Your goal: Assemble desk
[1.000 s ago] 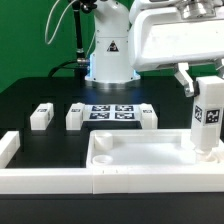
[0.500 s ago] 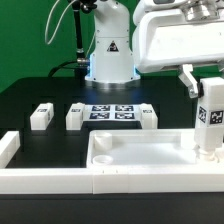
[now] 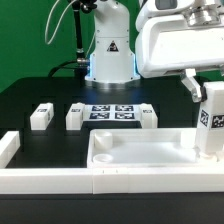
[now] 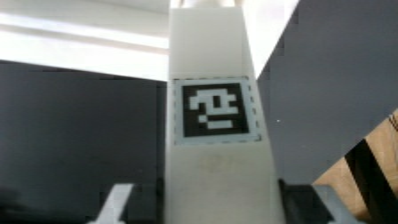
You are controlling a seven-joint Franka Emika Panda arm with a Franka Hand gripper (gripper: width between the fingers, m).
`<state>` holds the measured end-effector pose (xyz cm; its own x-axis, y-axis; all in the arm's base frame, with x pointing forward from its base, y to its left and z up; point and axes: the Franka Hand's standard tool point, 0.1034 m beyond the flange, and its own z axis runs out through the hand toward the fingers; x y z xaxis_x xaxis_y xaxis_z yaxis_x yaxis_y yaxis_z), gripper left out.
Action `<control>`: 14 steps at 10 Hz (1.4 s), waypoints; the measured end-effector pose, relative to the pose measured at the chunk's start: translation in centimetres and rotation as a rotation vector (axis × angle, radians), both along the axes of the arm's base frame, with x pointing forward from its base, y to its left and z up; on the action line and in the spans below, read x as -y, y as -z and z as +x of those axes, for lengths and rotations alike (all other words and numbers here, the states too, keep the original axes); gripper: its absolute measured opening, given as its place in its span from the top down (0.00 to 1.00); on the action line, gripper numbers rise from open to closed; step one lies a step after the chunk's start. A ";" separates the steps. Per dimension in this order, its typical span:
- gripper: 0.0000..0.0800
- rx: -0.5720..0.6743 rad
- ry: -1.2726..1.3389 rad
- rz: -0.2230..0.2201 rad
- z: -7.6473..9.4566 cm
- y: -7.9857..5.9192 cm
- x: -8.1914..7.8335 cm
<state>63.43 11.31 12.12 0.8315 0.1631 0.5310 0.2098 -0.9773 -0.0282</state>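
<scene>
Held leg now further toward the exterior view's right and slightly lower than 1 s ago.
The gripper is clamped on this 1 upright leg, whose lower end sits inside the desk panel at its corner on the exterior view's right; contact with the floor unclear. Wrist view shows the leg's tag close up. Exterior view adds 3 loose legs on the table by the marker board.
</scene>
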 end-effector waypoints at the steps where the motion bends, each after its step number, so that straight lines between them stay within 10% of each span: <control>1: 0.64 0.009 0.009 0.004 -0.2 0.4 0.0; 8: 0.63 0.066 0.013 0.008 -0.8 0.8 0.2; 10: 0.24 0.066 0.011 0.007 -0.8 0.8 0.2; 14: 0.19 0.066 0.010 0.006 -0.8 0.8 0.2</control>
<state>62.63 11.16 11.32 0.7964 0.1512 0.5855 0.2013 -0.9793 -0.0209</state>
